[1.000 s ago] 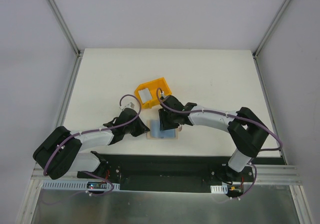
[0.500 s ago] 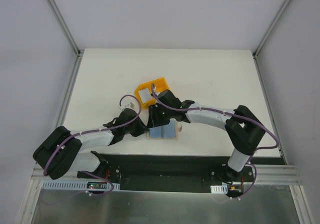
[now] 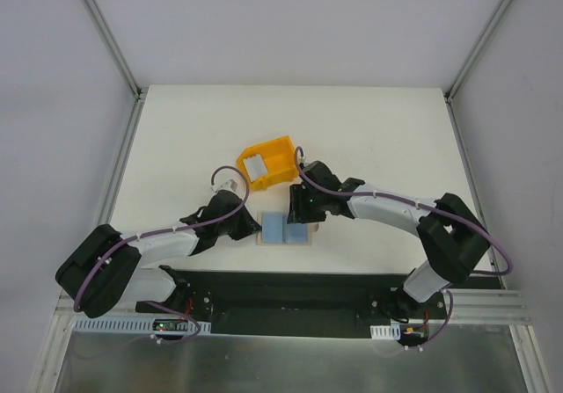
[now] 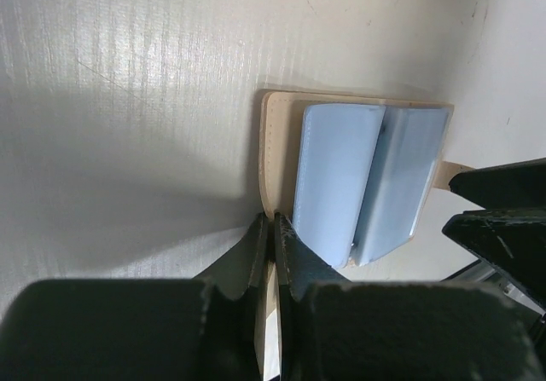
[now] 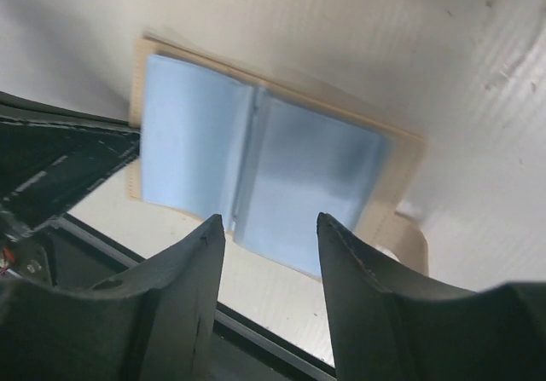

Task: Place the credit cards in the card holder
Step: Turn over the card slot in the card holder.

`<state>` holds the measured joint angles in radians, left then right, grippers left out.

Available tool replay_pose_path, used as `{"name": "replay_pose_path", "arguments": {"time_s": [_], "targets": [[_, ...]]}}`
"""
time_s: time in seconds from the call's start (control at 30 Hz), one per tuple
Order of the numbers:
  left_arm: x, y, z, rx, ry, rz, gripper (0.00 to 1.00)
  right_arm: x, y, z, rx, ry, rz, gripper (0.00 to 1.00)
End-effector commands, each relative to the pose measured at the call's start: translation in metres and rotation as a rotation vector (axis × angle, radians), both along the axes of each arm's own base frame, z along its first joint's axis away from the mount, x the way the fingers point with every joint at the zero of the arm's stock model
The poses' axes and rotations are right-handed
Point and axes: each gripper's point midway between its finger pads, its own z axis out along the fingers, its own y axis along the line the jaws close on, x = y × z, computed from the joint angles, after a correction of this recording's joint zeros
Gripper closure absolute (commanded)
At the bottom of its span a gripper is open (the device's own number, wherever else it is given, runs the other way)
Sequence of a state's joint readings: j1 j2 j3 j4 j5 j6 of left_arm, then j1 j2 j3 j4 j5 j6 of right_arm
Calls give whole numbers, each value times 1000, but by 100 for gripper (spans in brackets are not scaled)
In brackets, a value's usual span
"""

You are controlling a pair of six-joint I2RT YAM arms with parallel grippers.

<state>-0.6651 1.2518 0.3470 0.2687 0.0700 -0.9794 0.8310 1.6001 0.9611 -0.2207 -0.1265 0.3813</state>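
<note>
At near-centre of the white table (image 3: 369, 129), L side: the left hand (image 4: 271, 224) is closed tight on the edge of the small beige soft folding card holder (image 4: 266, 142), pinning it down. The card holder lies opened flat, with its pale blue inner sleeves (image 4: 337, 172) facing up.

Just behind it stands a yellow plastic bin (image 3: 283, 147) w/ one silvery-grey thin flat credit card (image 3: 254, 162) inside. No other card can be made out.

R side: the right hand (image 5: 269, 221) hangs over the open card holder, jaws wide apart, nothing held. Contact w/ the sleeves cannot be told.

Handling, est.:
- Credit card: light, stiff, slick. It lies flat on the bin floor, so there is little edge to pinch. Take it by one short edge, or tip it up against the bin wall first. It may skid if pushed.
- Card holder: soft and floppy, and it will shift or fold if nudged. Keep the pinned edge held, and feed the card edge-on into a sleeve mouth.
</note>
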Motion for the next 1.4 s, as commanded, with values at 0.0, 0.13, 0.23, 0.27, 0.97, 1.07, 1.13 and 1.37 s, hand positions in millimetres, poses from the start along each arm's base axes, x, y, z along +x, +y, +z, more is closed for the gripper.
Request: {"name": "replay_pose_path", "arguments": {"time_s": [0.0, 0.13, 0.23, 0.27, 0.97, 1.07, 1.13, 1.37], "targets": [[6, 1, 5, 9, -24, -5, 100, -5, -18, 6, -35, -11, -62, 49], [6, 2, 5, 9, -26, -2, 100, -7, -18, 5, -34, -4, -64, 49], [6, 2, 6, 7, -27, -5, 100, -7, -17, 1, -37, 9, -70, 49], [6, 2, 6, 7, -29, -4, 100, -8, -16, -1, -35, 15, -68, 49], [5, 0, 3, 0, -18, -11, 100, -22, 5, -33, -37, 140, -4, 50], [5, 0, 3, -1, -14, -8, 100, -21, 16, -33, -16, 145, 15, 50], [4, 0, 2, -3, -13, -6, 100, -20, 20, -31, -19, 127, 31, 50], [4, -1, 2, -6, -10, -6, 100, -11, 15, -16, -196, 13, 69, 56]]}}
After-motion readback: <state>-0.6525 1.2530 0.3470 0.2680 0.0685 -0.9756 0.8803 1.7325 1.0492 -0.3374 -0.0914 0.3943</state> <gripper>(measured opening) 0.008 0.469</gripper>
